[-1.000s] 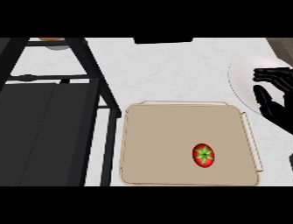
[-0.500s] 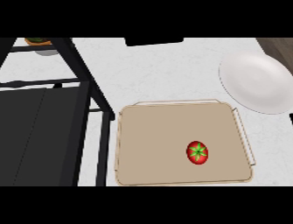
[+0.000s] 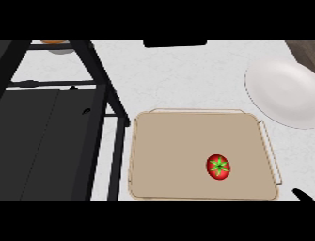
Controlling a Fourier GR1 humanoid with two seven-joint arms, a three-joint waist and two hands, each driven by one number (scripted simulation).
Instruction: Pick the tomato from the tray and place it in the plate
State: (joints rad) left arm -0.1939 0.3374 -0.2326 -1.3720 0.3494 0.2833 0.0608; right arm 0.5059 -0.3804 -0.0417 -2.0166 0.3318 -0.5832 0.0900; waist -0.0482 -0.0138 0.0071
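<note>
The tomato (image 3: 218, 166) lies untouched in the tray (image 3: 167, 155), right of its centre and toward the near edge, green stem cap facing up. Only a black tip of the right hand (image 3: 303, 195) shows at the lower right, just beyond the tray's near right corner; whether it is wide or narrow cannot be told. The beige tray sits on the pale bench (image 3: 180, 75). The white plate (image 3: 288, 93) rests beyond the tray's far right corner. A black frame (image 3: 104, 89) stands left.
</note>
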